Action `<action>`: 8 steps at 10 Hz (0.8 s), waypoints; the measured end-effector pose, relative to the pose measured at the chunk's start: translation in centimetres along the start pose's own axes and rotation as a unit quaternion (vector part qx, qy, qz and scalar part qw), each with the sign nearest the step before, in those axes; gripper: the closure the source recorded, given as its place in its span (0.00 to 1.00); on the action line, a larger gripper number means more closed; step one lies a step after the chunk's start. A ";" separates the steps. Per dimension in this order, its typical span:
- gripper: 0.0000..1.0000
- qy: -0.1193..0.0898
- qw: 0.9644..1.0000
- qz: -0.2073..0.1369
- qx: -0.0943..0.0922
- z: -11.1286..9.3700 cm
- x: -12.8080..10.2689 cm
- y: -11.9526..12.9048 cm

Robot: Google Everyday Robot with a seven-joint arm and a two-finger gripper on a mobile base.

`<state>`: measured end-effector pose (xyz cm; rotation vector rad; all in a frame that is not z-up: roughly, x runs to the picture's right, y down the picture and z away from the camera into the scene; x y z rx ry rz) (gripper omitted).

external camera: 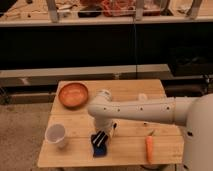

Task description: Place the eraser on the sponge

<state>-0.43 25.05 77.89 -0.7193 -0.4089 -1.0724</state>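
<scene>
The pale rectangular table (75, 152) is matt, grained bare wood, and the round orange-brown bowl (73, 94) at its 10 o'clock looks smooth with a slight sheen. The white tubular robot arm (140, 110) has a smooth, faintly glossy shell and ends in the dark matt gripper (100, 138) at the table's 6 o'clock, just above the blue, dull, soft-looking sponge (101, 150). The whitish cup (55, 135) at 8 o'clock looks like translucent plastic.

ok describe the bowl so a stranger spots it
Look at the wooden table; the bowl sits at its far left corner. The gripper hangs near the front edge over a blue object. The bowl is the only round, orange-brown thing.
</scene>
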 end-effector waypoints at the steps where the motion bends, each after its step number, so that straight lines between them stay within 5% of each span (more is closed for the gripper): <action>1: 0.28 0.000 1.000 0.000 0.000 0.1 0.0 0.1; 8: 0.20 0.000 1.000 0.001 0.001 0.5 -0.3 0.4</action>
